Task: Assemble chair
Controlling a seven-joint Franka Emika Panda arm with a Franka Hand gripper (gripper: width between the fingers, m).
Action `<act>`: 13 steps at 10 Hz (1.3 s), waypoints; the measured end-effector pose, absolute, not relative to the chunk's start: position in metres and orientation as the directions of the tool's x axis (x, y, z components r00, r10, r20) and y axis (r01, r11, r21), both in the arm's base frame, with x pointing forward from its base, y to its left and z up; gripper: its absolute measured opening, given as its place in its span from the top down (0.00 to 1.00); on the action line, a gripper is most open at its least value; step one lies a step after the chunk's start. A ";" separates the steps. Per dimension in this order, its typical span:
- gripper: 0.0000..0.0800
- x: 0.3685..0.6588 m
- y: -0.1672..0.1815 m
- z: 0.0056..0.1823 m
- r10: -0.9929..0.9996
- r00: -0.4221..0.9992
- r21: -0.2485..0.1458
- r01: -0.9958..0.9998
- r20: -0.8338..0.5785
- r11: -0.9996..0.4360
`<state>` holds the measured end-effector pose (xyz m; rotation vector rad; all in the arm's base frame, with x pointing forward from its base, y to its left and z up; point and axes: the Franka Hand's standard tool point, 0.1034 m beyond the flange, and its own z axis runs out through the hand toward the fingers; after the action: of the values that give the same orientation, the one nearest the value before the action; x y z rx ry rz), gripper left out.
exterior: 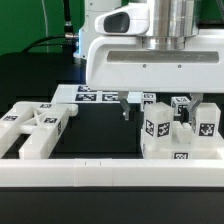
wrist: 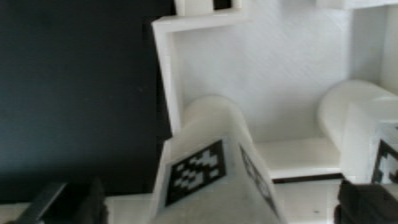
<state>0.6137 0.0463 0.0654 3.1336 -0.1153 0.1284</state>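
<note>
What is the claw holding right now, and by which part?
Nothing. The claw hangs open over the chair parts, and the one finger that shows clearly stands apart from them.

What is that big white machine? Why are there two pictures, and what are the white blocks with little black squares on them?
The white machine is a robot arm. At its end is a gripper, two fingers that pinch things. One picture comes from a camera standing off the arm, seeing the whole scene. The other comes from a camera on the arm's wrist, close up. On the black table stand chunky glossy white plastic chair pieces with small black-and-white square tags. A white frame piece lies at the exterior view's left. The gripper is wide open and holds nothing.
</note>
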 end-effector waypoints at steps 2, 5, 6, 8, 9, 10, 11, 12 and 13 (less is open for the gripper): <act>0.19 0.614 0.044 0.065 0.102 0.992 0.028 0.100 0.078 -0.995; 0.31 0.614 0.041 0.065 0.166 0.983 0.038 0.164 0.074 -0.986; 0.54 0.614 0.041 0.065 0.165 0.983 0.038 0.163 0.074 -0.986; 0.64 0.614 0.041 0.065 0.143 0.987 0.036 0.140 0.075 -0.989; 0.64 0.614 0.041 0.065 0.126 0.989 0.034 0.124 0.076 -0.992; 0.64 0.614 0.041 0.065 0.055 0.995 0.028 0.053 0.078 -0.998; 0.64 0.614 0.039 0.065 -0.043 0.996 0.014 -0.044 0.080 -0.999; 0.64 0.614 0.037 0.065 -0.132 0.988 0.003 -0.132 0.081 -0.991; 0.64 0.614 0.037 0.065 -0.235 0.969 -0.010 -0.235 0.080 -0.972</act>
<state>0.6137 0.0367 0.0646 3.1176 -0.3714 0.1270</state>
